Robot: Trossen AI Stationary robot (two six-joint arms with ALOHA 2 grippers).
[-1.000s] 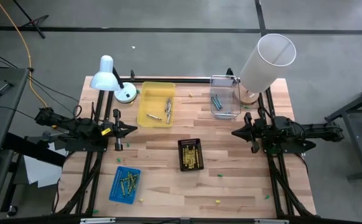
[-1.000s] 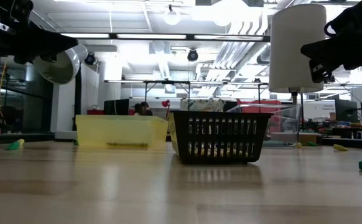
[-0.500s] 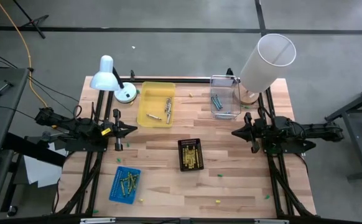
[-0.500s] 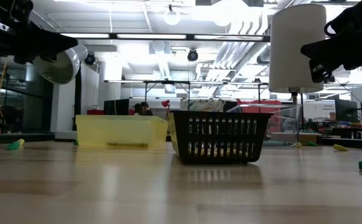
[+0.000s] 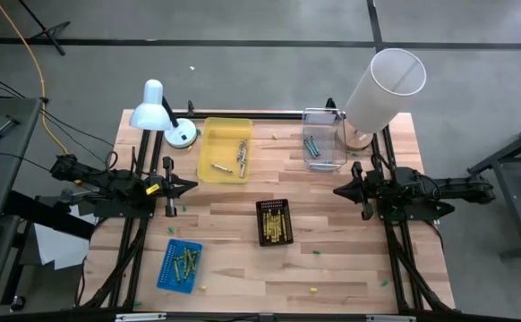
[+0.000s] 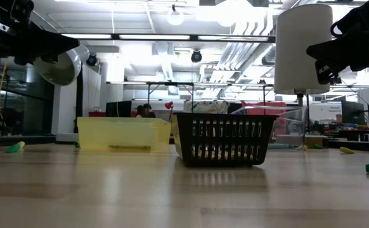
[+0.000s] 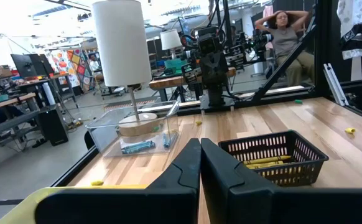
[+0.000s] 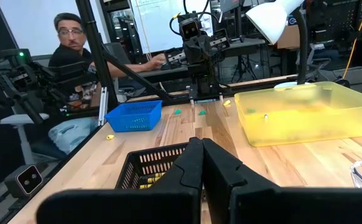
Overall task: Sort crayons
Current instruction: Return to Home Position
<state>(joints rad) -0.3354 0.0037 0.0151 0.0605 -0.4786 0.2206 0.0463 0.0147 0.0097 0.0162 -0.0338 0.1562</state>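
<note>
The crayons lie sorted in four containers on the wooden table. Greyish crayons [image 5: 241, 155] lie in the yellow tray [image 5: 224, 148] at the far side, bluish ones [image 5: 311, 145] in the clear box [image 5: 324, 139]. Yellow crayons [image 5: 275, 222] fill the black basket [image 5: 274, 221] at the middle; green crayons [image 5: 185, 261] lie in the blue basket [image 5: 180, 264] near the front left. My left gripper [image 5: 194, 186] hovers shut at the table's left edge, pointing level toward the right. My right gripper [image 5: 337, 190] hovers shut at the right edge, facing it.
A white desk lamp [image 5: 160, 111] stands at the far left corner and a lamp with a white cylinder shade [image 5: 383, 88] at the far right. Small green and yellow specks [image 5: 313, 290] dot the wood. People sit beyond the table [image 8: 75, 62].
</note>
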